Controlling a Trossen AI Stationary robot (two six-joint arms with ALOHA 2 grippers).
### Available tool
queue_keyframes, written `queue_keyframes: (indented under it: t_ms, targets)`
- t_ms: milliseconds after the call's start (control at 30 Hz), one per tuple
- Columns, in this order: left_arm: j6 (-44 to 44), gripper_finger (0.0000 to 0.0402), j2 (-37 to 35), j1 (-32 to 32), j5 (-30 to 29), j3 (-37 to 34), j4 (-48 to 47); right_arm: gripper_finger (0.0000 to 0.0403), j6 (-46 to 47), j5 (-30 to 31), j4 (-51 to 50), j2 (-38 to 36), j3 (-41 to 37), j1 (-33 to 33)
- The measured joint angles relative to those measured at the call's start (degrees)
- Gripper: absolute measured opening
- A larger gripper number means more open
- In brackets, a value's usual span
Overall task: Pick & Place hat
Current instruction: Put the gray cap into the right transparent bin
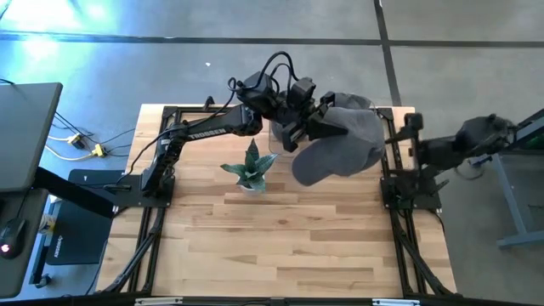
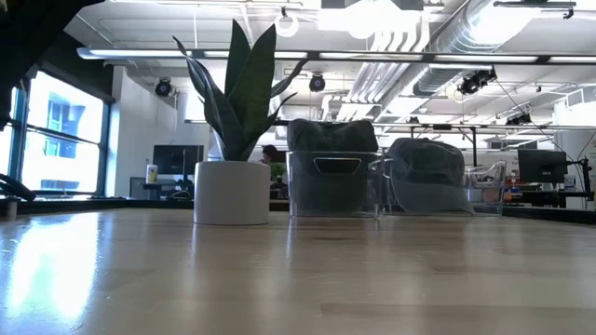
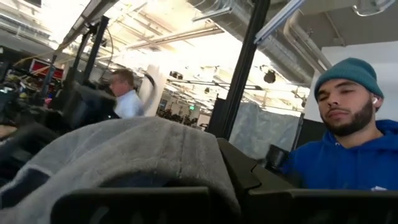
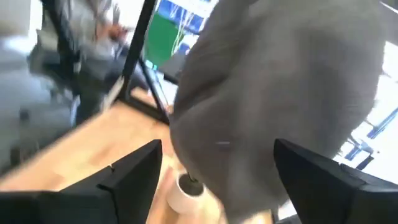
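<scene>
The grey hat (image 1: 344, 140) hangs in the air over the table's far right part, at the end of my left arm. My left gripper (image 1: 310, 127) is at the hat's left side and is shut on it. In the left wrist view the grey hat (image 3: 130, 155) fills the foreground over the fingers. My right gripper (image 4: 217, 177) moves at the table's right edge, open, with the hat (image 4: 280, 93) in front of it and apart from its fingers. Neither gripper shows in the low view. My left gripper holds the hat by its left edge (image 1: 321, 129), coming level from the table's left. A black finger lies over the grey cloth and hides the place of contact. The hat is lifted clear of the table and bulges out toward the right arm.
A plant in a white pot (image 1: 251, 168) stands mid-table, below the left arm. A clear container (image 2: 332, 181) holding dark grey cloth stands beside it, and another grey hat (image 2: 428, 177) sits further right. A person in a blue hoodie (image 3: 348, 155) is beyond the table. The near half of the table (image 1: 280, 246) is bare wood.
</scene>
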Motion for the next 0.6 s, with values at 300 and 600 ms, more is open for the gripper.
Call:
queue_keyframes:
  t_ms: [300,600]
  targets:
    - [0.0,0.0,0.0,-0.03,-1.47,0.0,-0.02,0.0305,-9.13,15.94,7.0,4.51,-7.02,-0.02]
    - [0.0,0.0,0.0,-0.04,-1.67,0.0,0.0,0.0266,-1.44,0.89,7.9,2.35,-4.21,0.0]
